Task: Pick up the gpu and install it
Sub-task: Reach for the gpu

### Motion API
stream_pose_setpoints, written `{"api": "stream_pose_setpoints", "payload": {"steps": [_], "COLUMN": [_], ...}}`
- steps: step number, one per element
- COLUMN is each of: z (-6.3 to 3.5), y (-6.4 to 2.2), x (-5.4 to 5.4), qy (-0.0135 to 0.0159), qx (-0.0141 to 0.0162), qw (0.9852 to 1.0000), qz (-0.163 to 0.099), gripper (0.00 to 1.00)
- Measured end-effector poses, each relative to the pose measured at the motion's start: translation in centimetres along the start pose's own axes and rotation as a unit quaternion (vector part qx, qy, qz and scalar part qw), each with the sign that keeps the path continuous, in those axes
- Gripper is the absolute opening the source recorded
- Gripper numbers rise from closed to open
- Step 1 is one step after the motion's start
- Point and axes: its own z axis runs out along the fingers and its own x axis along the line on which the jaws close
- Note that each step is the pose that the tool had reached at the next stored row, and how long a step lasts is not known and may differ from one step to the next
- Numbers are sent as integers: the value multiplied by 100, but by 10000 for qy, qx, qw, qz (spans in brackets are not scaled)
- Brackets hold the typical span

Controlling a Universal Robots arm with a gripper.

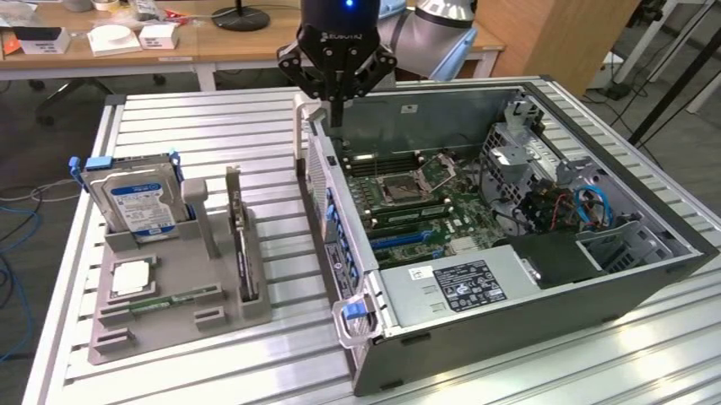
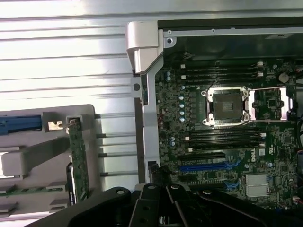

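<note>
Hovers over the far corner of the open dark-grey computer tower (image 1: 631,278), black robot hand (image 1: 334,101) pinched shut on nothing. Leaves the thin, dark green-black gpu card (image 1: 241,249) (image 2: 78,161) untouched, standing on its long edge in a slot of the grey plastic parts holder (image 1: 169,325) on the ribbed aluminium desk (image 1: 203,126). Lies to the exterior view's left of the hand and nearer that camera, outside the tower's wall and well apart from the fingers. Runs lengthwise roughly parallel with that wall, with what looks like its silver bracket end nearest the hand. Shares the holder with a silver hard drive with a blue-white label (image 1: 141,202), upright further to the exterior view's left. Puts the pick-up, by this look, at not yet begun.
</note>
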Motion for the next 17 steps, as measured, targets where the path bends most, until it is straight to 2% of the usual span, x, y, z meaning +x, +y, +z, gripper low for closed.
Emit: {"api": "stream_pose_setpoints", "payload": {"steps": [17], "z": [-9], "y": [-113], "x": [184], "qy": [0], "qx": [0], "qw": [10000], "qz": [-1], "gripper": [11]}}
